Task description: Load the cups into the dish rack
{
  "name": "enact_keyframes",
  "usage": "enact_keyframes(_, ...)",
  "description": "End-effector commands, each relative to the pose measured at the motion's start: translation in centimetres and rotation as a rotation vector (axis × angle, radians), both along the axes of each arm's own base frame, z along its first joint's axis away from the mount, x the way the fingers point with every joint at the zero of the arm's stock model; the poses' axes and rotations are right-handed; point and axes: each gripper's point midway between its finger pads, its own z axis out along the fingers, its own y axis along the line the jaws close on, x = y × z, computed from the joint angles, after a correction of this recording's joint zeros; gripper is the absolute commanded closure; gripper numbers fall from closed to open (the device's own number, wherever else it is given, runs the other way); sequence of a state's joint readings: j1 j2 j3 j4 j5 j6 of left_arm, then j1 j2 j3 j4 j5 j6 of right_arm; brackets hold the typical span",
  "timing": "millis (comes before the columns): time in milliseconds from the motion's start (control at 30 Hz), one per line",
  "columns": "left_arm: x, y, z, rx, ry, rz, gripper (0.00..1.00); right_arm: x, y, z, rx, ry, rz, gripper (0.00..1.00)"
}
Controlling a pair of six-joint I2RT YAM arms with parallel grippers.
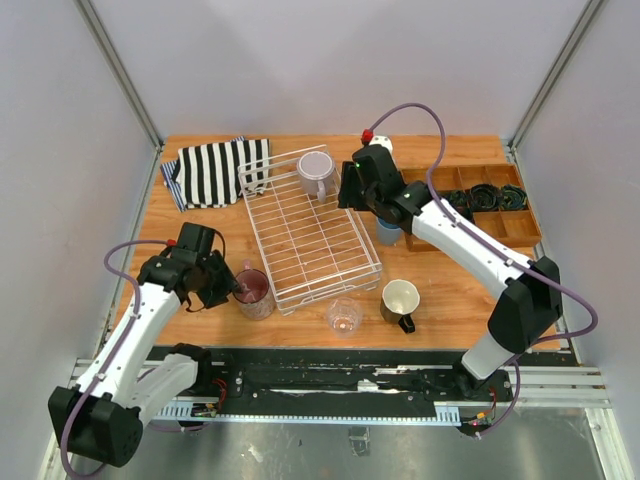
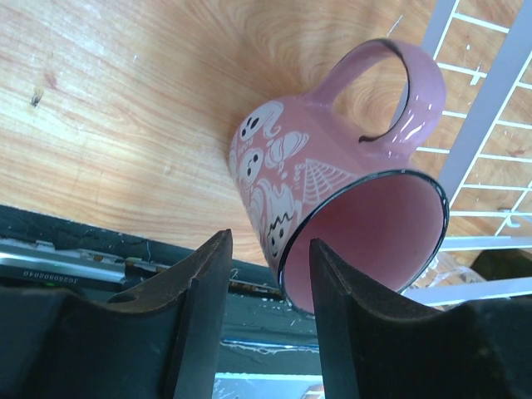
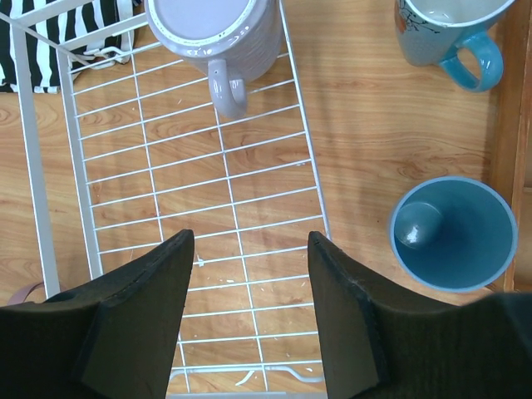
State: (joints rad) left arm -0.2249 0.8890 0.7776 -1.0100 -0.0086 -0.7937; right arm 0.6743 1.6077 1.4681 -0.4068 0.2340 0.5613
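The pink mug (image 2: 287,179) stands on the table (image 2: 125,108) just ahead of the left gripper (image 2: 270,241), whose jaws are parted and not clamped on it. The right gripper (image 3: 249,237) hangs released over the dish rack (image 3: 33,166). The grey-lilac cup (image 3: 212,25) sits in the rack ahead of it, and the light blue tumbler (image 3: 453,233) is to its right.

**Cam layout: one overhead, two wrist**

Top external: high, behind the arm bases, tilted down over the whole table (image 1: 450,300). Left wrist: very near, low and oblique, on the pink mug (image 2: 332,199), with the dish rack (image 2: 492,108) edge at right. Right wrist: near, roughly straight down into the rack, grey-lilac cup (image 3: 212,29) at top. All three share the rack. The wrist views possibly overlap at one corner, hard to tell.
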Motion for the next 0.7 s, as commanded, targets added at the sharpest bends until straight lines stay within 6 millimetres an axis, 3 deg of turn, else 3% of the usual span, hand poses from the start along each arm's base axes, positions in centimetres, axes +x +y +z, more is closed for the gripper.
enact_keyframes(0, 1.8, -0.3, -0.1, 0.007, -0.038, 0.003, 0.55, -0.7, 0.0, 1.0, 0.027, -0.022, 0.003, 0.42)
enact_keyframes(400, 1.1, -0.8, -2.8, -0.005, -0.018, -0.005, 0.66, -1.1, 0.1, 1.5, 0.036, -0.027, 0.024, 0.41)
enact_keyframes(667, 2.0, -0.6, -2.6, 0.011, -0.073, 0.000, 0.99, -1.7, 0.6, 1.9, 0.054, -0.014, 0.062, 0.41)
